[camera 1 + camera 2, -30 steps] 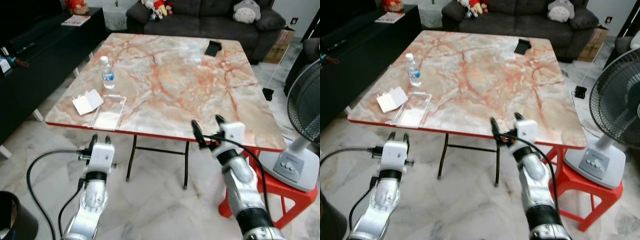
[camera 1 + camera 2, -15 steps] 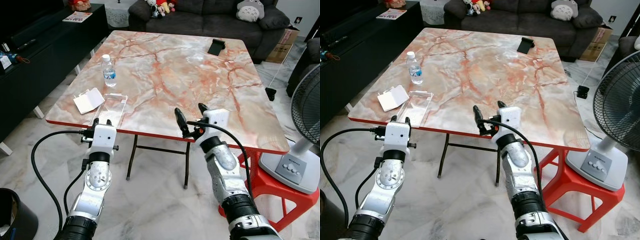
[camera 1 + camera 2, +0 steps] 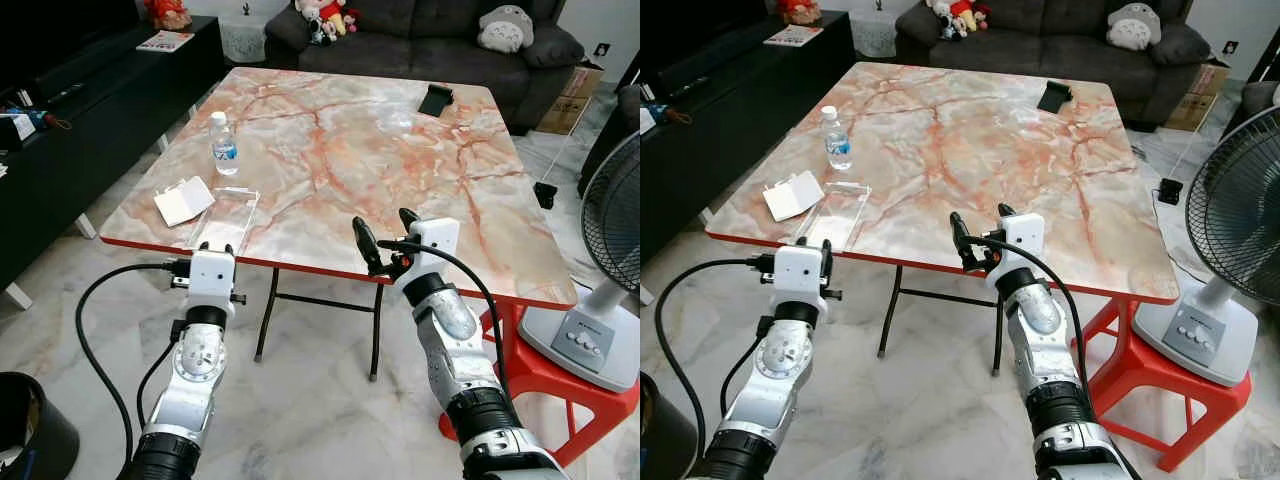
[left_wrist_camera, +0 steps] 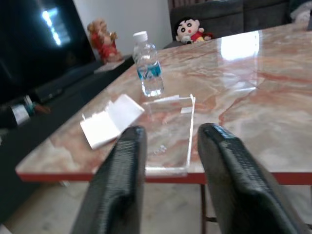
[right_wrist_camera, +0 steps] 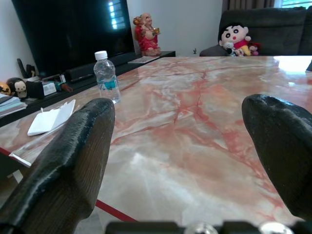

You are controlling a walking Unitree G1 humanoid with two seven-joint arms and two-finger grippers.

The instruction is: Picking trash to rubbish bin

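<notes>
On the marble table (image 3: pixel 340 150) near its front left corner lie a folded white paper (image 3: pixel 183 201) and a clear plastic tray (image 3: pixel 224 219). A small water bottle (image 3: pixel 224 145) stands just behind them. A black flat object (image 3: pixel 434 100) lies at the far side. My left gripper (image 3: pixel 211 250) is open, level with the table's red front edge, just before the clear tray (image 4: pixel 170 131). My right gripper (image 3: pixel 385 232) is wide open at the front edge near the middle, holding nothing. A black bin (image 3: pixel 30 440) stands on the floor at my lower left.
A standing fan (image 3: pixel 610 230) and a red stool (image 3: pixel 540 370) are at the right of the table. A black TV cabinet (image 3: pixel 70 130) runs along the left, a dark sofa (image 3: pixel 430 30) with soft toys at the back. A black cable (image 3: pixel 100 330) loops from my left arm.
Both arms have risen to the table's front edge; the right gripper has shifted left. The camera has moved slightly. The things on the table lie as before.
</notes>
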